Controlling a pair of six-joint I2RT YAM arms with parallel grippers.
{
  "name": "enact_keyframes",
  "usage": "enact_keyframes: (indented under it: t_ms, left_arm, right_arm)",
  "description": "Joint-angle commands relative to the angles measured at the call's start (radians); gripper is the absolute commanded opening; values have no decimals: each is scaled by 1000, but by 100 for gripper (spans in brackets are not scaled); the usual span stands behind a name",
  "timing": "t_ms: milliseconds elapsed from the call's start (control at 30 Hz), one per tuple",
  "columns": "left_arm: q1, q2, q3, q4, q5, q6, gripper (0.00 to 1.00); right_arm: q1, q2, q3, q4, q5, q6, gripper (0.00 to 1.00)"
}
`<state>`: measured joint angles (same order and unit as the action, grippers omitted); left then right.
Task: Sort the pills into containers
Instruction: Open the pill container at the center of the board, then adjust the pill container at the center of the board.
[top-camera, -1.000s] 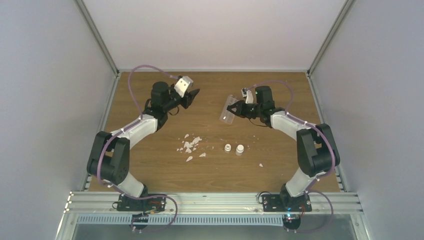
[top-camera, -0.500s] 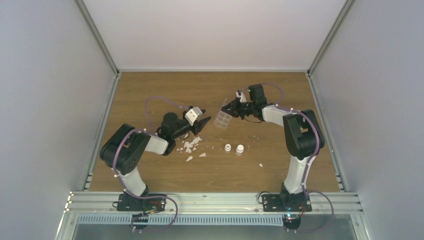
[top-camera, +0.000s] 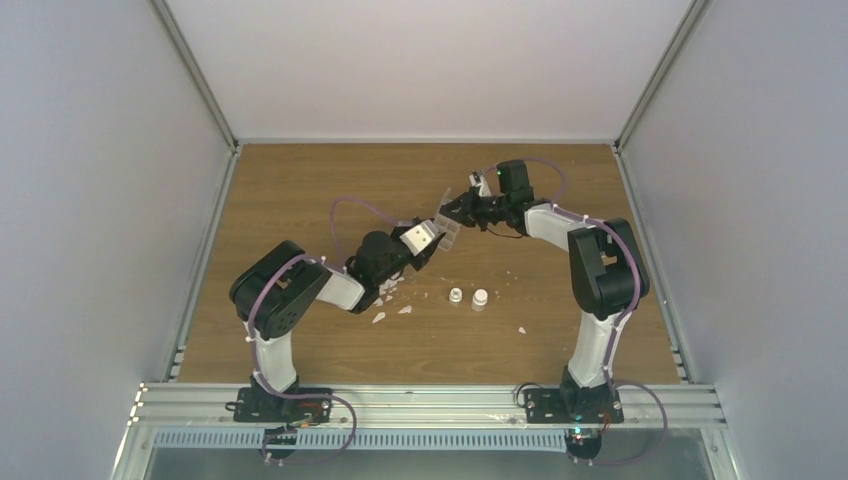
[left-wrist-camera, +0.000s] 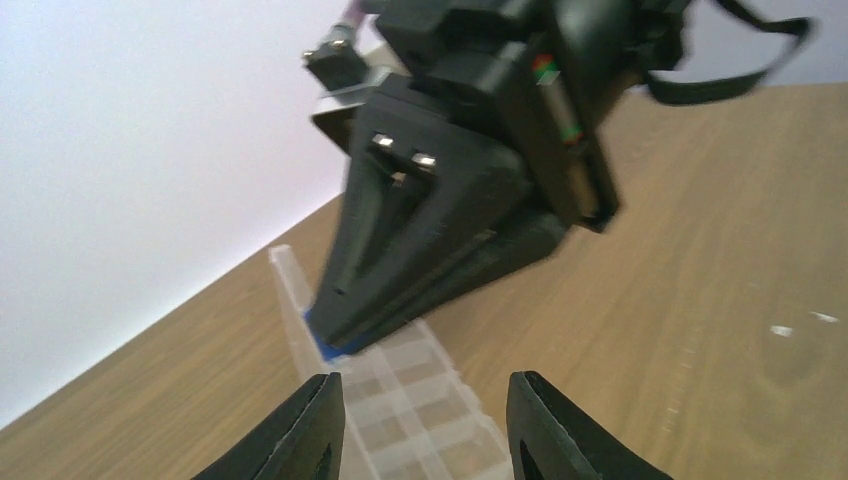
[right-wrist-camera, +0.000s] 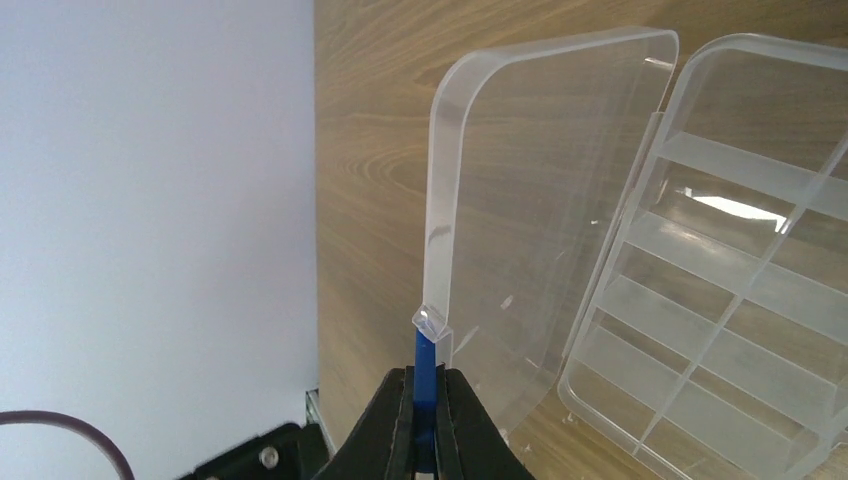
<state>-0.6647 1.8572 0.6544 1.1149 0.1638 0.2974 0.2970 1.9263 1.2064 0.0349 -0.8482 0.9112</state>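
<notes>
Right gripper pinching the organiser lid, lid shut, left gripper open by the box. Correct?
No: the lid is open, swung off the organiser box, compartments exposed, per the right wrist view. The right gripper does pinch the lid's edge; left gripper is open by the box.

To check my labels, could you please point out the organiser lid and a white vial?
organiser lid (right-wrist-camera: 545, 200): right wrist view, centre of panel.
white vial (top-camera: 480, 298): top external view, its top.
</notes>
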Motion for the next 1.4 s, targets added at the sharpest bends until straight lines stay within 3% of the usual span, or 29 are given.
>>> enact_keyframes:
  t_ms: [0, 233, 500, 967, 1367]
  left_arm:
    - [-6, 28, 90, -59, -154, 43, 99]
    - [-6, 49, 189, -234, -202, 7, 99]
    - [-4, -12, 151, -353, -148, -48, 99]
    - [-4, -89, 40, -289, -51, -74, 99]
    - [-4, -46, 62, -257, -121, -73, 99]
  right_arm:
    - [-5, 8, 17, -10, -41, -13, 1]
    - [-5, -11, 21, -23, -51, -32, 0]
    - [-5, -38, 11, -30, -46, -54, 1]
    - [-4, -41, 7, -30, -49, -55, 0]
    - [-5, -30, 14, -30, -54, -57, 1]
